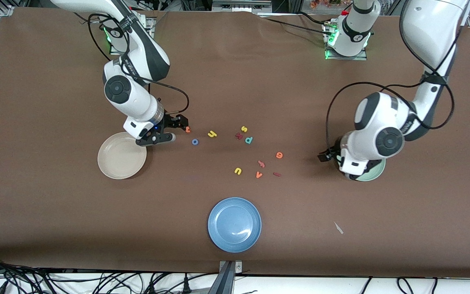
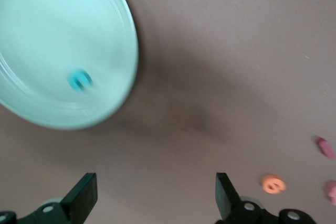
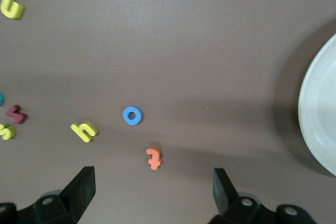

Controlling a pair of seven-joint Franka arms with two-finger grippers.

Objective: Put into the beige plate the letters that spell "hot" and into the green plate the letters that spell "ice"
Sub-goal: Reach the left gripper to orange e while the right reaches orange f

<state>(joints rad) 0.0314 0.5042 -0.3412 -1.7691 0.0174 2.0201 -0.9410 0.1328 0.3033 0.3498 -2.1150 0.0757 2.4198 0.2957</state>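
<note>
The beige plate (image 1: 121, 155) (image 3: 321, 114) lies toward the right arm's end. Beside it my right gripper (image 1: 176, 130) (image 3: 152, 192) stands open, well above the table, with the orange t (image 1: 187, 130) (image 3: 153, 157) just off its fingertips. The blue o (image 1: 195, 142) (image 3: 132, 115) and the yellow h (image 1: 212, 133) (image 3: 84, 131) lie close by. My left gripper (image 1: 329, 157) (image 2: 156, 198) hangs open and empty over bare table beside the green plate (image 1: 375, 173) (image 2: 121, 35), which holds the teal c (image 2: 80, 80). The orange e (image 1: 279, 154) (image 2: 273, 184) and the dark red i (image 1: 276, 174) (image 2: 325, 148) rest on the table.
A blue plate (image 1: 234, 224) sits near the front edge. Loose letters lie mid-table: yellow s (image 1: 244, 129), teal p (image 1: 249, 140), a dark red letter (image 1: 239, 136), a pink letter (image 1: 261, 163), yellow u (image 1: 238, 171), orange v (image 1: 258, 175). The left arm's wrist covers most of the green plate.
</note>
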